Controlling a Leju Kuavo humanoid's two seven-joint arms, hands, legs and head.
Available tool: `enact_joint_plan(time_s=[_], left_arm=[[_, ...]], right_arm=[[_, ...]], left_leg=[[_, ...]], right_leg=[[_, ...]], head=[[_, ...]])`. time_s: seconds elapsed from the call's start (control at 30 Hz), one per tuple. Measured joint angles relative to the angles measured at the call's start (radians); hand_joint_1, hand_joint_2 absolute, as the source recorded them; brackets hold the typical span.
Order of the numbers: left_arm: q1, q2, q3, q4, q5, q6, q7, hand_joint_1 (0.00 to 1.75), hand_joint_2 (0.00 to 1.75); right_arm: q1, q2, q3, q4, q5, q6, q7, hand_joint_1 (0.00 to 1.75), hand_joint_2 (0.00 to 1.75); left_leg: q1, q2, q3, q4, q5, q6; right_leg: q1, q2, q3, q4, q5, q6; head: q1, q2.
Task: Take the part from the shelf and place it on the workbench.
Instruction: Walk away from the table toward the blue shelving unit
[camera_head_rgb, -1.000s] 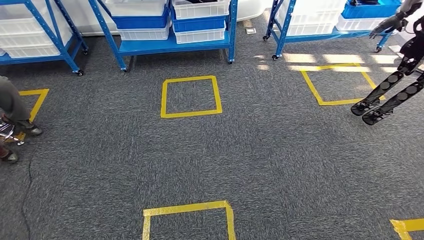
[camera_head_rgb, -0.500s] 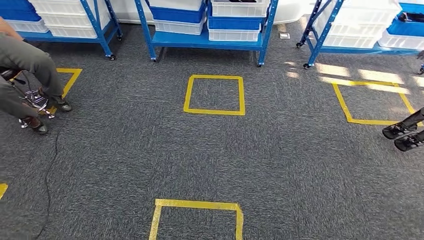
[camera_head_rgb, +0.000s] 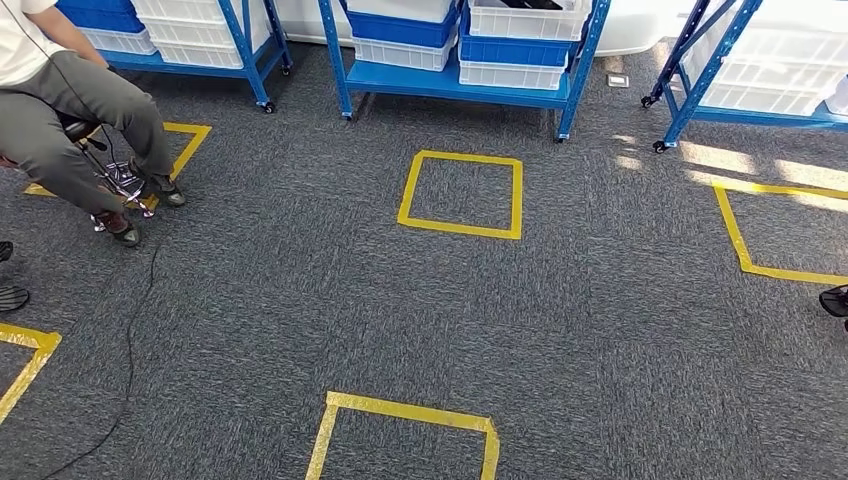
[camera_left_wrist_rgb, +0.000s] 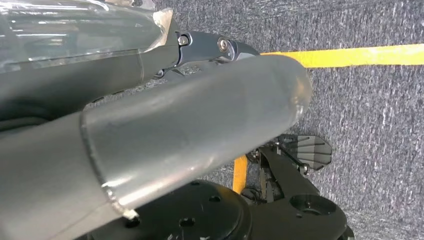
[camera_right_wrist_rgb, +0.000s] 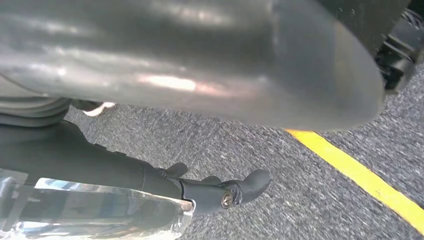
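Seated person (camera_head_rgb: 70, 110), far left of the head view: grey trousers, dark shoes, on a stool over a yellow taped floor square (camera_head_rgb: 180, 150). A thin dark cable (camera_head_rgb: 128, 350) trails from the stool across the grey carpet (camera_head_rgb: 300, 300).

Left blue shelf (camera_head_rgb: 245, 45), behind the person: white and blue bins.

Middle blue shelf (camera_head_rgb: 460, 82), on castors: white bin (camera_head_rgb: 405, 52), blue bin (camera_head_rgb: 515, 50) and another white bin (camera_head_rgb: 510, 75) on its low deck. The part cannot be made out; whether it lies in one of these bins cannot be told.

Yellow taped square (camera_head_rgb: 462, 192), in front of the middle shelf; another taped square (camera_head_rgb: 405, 430) nearer the robot.

Right blue shelf (camera_head_rgb: 720, 60): white bins. A further yellow outline (camera_head_rgb: 745, 240) lies before it.

Left hand (camera_left_wrist_rgb: 200, 130), left wrist view: hangs over carpet and yellow tape, thick grey thumb forward, dark fingers (camera_left_wrist_rgb: 220, 47) extended, nothing in it.

Right hand (camera_right_wrist_rgb: 210, 75), right wrist view: likewise over carpet, thumb and dark fingers (camera_right_wrist_rgb: 235, 192) held apart, holding nothing.
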Motion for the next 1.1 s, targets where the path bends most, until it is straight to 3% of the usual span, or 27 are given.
enact_joint_plan(time_s=[0.2, 0.33, 0.47, 0.53, 0.6, 0.63, 0.67, 0.73, 0.77, 0.8, 0.83, 0.9, 0.97, 1.03, 1.1], left_arm=[[0.000, 0.002, 0.004, 0.000, 0.000, -0.011, -0.031, 0.00, 0.00], [-0.001, 0.003, 0.008, 0.000, 0.000, -0.010, -0.038, 0.00, 0.00], [0.000, 0.004, 0.009, 0.000, -0.001, -0.010, -0.038, 0.00, 0.00], [0.000, 0.004, 0.009, 0.000, -0.001, -0.010, -0.037, 0.00, 0.00], [0.001, 0.005, 0.009, 0.000, -0.002, -0.011, -0.037, 0.00, 0.00], [0.002, 0.005, 0.009, 0.000, -0.002, -0.011, -0.037, 0.00, 0.00], [0.003, 0.005, 0.009, 0.000, -0.002, -0.012, -0.036, 0.00, 0.00], [0.006, 0.005, 0.009, 0.000, -0.002, -0.013, -0.035, 0.00, 0.00], [0.006, 0.005, 0.009, 0.000, -0.003, -0.013, -0.034, 0.00, 0.00], [0.005, 0.006, 0.009, 0.000, -0.003, -0.013, -0.032, 0.00, 0.00], [0.004, 0.007, 0.009, 0.000, -0.003, -0.012, -0.032, 0.00, 0.00], [0.002, 0.008, 0.009, 0.000, -0.004, -0.010, -0.031, 0.00, 0.00], [0.001, 0.010, 0.009, 0.000, -0.006, -0.008, -0.030, 0.00, 0.00], [0.000, 0.010, 0.009, 0.000, -0.009, -0.007, -0.030, 0.00, 0.00], [0.000, 0.010, 0.009, 0.000, -0.012, -0.007, -0.030, 0.00, 0.00]], right_arm=[[-0.001, 0.001, 0.006, 0.000, -0.005, -0.001, 0.000, 0.00, 0.00], [-0.001, 0.004, 0.008, 0.000, -0.009, -0.005, 0.002, 0.00, 0.00], [-0.001, 0.005, 0.008, 0.000, -0.015, -0.013, 0.003, 0.00, 0.00], [-0.004, 0.004, 0.008, 0.000, -0.015, -0.013, 0.004, 0.00, 0.00], [-0.003, 0.003, 0.008, 0.000, -0.015, -0.013, 0.004, 0.00, 0.00], [-0.001, 0.002, 0.008, 0.000, -0.015, -0.013, 0.004, 0.00, 0.00], [0.001, 0.001, 0.008, 0.000, -0.015, -0.013, 0.004, 0.00, 0.00], [0.004, -0.002, 0.008, 0.000, -0.015, -0.013, 0.004, 0.00, 0.00], [0.004, -0.003, 0.008, 0.000, -0.015, -0.014, 0.004, 0.00, 0.00], [0.004, -0.003, 0.008, 0.001, -0.015, -0.013, 0.004, 0.00, 0.00], [0.004, -0.002, 0.008, 0.002, -0.015, -0.013, 0.004, 0.00, 0.00], [0.005, -0.001, 0.008, 0.003, -0.016, -0.013, 0.005, 0.00, 0.00], [0.007, 0.000, 0.008, 0.003, -0.016, -0.013, 0.005, 0.00, 0.00], [0.007, 0.001, 0.008, 0.003, -0.016, -0.013, 0.004, 0.00, 0.00], [0.006, 0.001, 0.008, 0.003, -0.017, -0.013, 0.004, 0.00, 0.00]], left_leg=[[0.001, 0.001, 0.002, -0.002, -0.003, 0.004], [-0.001, 0.002, -0.001, -0.001, -0.009, 0.013], [0.001, 0.001, 0.019, -0.038, -0.010, 0.020], [0.005, 0.002, 0.034, -0.045, -0.011, 0.018], [0.005, 0.003, 0.037, -0.044, -0.015, 0.015], [0.006, 0.003, 0.039, -0.043, -0.017, 0.011], [0.007, 0.001, 0.043, -0.042, -0.020, 0.007], [0.013, -0.002, 0.056, -0.039, -0.030, -0.008], [0.014, -0.004, 0.063, -0.036, -0.037, -0.018], [0.015, -0.005, 0.068, -0.030, -0.044, -0.028], [0.014, -0.005, 0.069, -0.025, -0.051, -0.036], [0.015, -0.006, 0.070, -0.015, -0.060, -0.045], [0.018, 0.003, 0.058, 0.017, -0.061, -0.050], [0.018, 0.024, -0.009, 0.127, -0.067, -0.055], [0.017, 0.037, -0.113, 0.264, -0.108, -0.057]], right_leg=[[0.000, 0.000, 0.002, 0.000, -0.001, -0.001], [-0.002, 0.000, 0.002, -0.006, -0.001, 0.000], [0.005, -0.001, 0.004, 0.030, 0.009, 0.015], [0.003, -0.001, -0.037, 0.111, -0.040, 0.010], [0.000, -0.001, -0.100, 0.231, -0.096, 0.007], [-0.003, -0.001, -0.121, 0.265, -0.107, 0.011], [-0.006, -0.001, -0.123, 0.262, -0.100, 0.021], [-0.016, 0.000, -0.077, 0.148, -0.038, 0.051], [-0.019, 0.003, -0.049, 0.083, -0.012, 0.061], [-0.017, 0.006, -0.029, 0.033, -0.003, 0.057], [-0.016, 0.008, -0.017, 0.009, -0.001, 0.043], [-0.013, 0.007, -0.012, 0.010, -0.013, 0.009], [-0.014, 0.003, 0.003, 0.011, -0.013, -0.005], [-0.012, -0.001, 0.020, 0.009, -0.024, -0.019], [-0.006, -0.004, 0.036, 0.008, -0.041, -0.032]], head=[[0.000, 0.000], [0.000, 0.000], [0.002, 0.000], [0.005, 0.000], [0.007, 0.000], [0.008, 0.000], [0.009, 0.000], [0.009, 0.000], [0.010, 0.000], [0.013, 0.000], [0.013, 0.000], [0.008, 0.000], [0.000, 0.000], [-0.002, 0.000], [-0.003, 0.000]])
